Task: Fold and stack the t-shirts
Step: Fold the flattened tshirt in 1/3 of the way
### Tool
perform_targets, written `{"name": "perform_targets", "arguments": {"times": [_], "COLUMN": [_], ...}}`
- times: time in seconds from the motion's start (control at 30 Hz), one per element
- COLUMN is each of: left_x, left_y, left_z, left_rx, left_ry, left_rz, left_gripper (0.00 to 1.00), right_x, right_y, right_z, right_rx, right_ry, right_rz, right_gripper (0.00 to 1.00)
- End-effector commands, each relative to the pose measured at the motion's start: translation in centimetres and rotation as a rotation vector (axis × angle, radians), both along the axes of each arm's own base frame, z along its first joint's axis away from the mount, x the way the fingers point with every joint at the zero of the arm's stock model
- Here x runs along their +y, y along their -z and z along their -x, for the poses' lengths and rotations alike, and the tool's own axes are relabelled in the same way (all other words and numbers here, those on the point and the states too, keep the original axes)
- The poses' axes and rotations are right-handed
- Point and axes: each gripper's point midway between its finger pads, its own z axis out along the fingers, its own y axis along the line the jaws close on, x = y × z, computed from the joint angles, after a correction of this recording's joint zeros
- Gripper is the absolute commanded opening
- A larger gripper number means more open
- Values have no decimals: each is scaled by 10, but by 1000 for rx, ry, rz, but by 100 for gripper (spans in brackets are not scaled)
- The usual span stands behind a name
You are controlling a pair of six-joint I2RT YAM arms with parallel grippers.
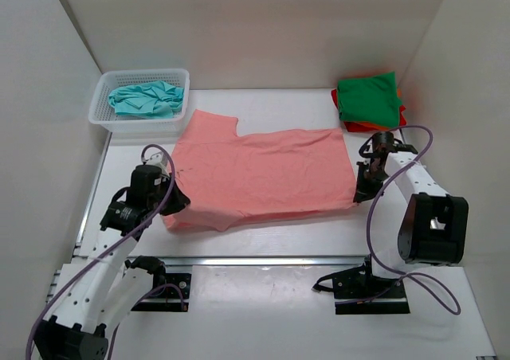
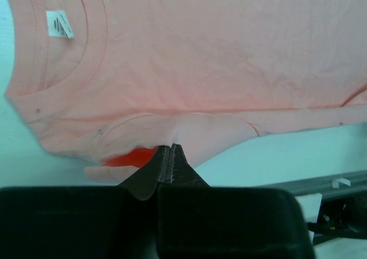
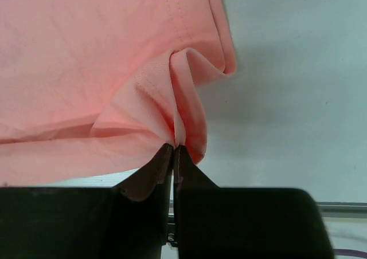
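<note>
**A:** What did the left hand (image 2: 170,150) have?

**B:** Its fingers were pressed together on a thin pinch of the salmon-pink soft cloth t-shirt (image 1: 263,173), at the near left corner by the collar. The small white neck label (image 2: 59,24) showed further up. The shirt lay spread on the white tabletop (image 1: 263,244) between the two arms.

**A:** And the right hand (image 3: 174,147)?

**B:** It was clamped on the shirt's near right corner. The cloth rose from its fingertips in a small bunched ridge.

**A:** How should that fold have been made well?

**B:** By my judgement, both hands needed to lift together at one height. They had to keep the near edge taut between them and carry it over to meet the far edge squarely. They should have let go only once the cloth lay flat. The left pinch looked slight, so a quick pull might have slipped it.

**A:** What about the containers?

**B:** There was only one, a white plastic mesh basket (image 1: 101,115) in the far left corner. It held a crumpled teal cloth t-shirt (image 1: 147,99) that was not yet folded, and I could make out nothing else inside. In the far right corner, straight on the tabletop, sat the stack. A folded green cloth t-shirt (image 1: 368,99) lay on top, and red and orange folded cloth (image 1: 365,127) peeked out beneath.
</note>
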Motion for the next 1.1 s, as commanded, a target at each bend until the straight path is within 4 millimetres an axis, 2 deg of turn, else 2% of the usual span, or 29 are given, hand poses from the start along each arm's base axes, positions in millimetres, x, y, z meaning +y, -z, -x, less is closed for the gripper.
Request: {"name": "perform_targets", "arguments": {"times": [0.0,0.13,0.23,0.4,0.47,0.53,0.87,1.07], "left_x": [9,16,15,11,12,7,-7,-7], "left_y": [-15,-16,-19,-35,-31,-32,-20,-19], "left_z": [-25,-36,-38,-34,-29,-25,-7,-11], "left_rx": [-85,-100,-108,-148,-142,-142,-124,-132], "left_ry": [-35,-63,-55,-28,-27,-5,103,114], "left_rz": [-38,-60,-65,-60,-60,-44,-27,-28], "left_gripper": [0,0,0,0,0,0,0,0], "right_x": [-1,-2,-1,4,8,11,21,31], "right_y": [-1,0,-6,-16,-18,-24,-24,-20], "right_z": [-17,-22,-19,9,28,38,109,113], "right_rx": [-44,-45,-42,6,45,48,198,258], "right_ry": [-8,-8,-18,-28,-38,-36,-32,-48], "right_rz": [-8,-15,-10,40,61,86,69,29], "right_gripper": [0,0,0,0,0,0,0,0]}}
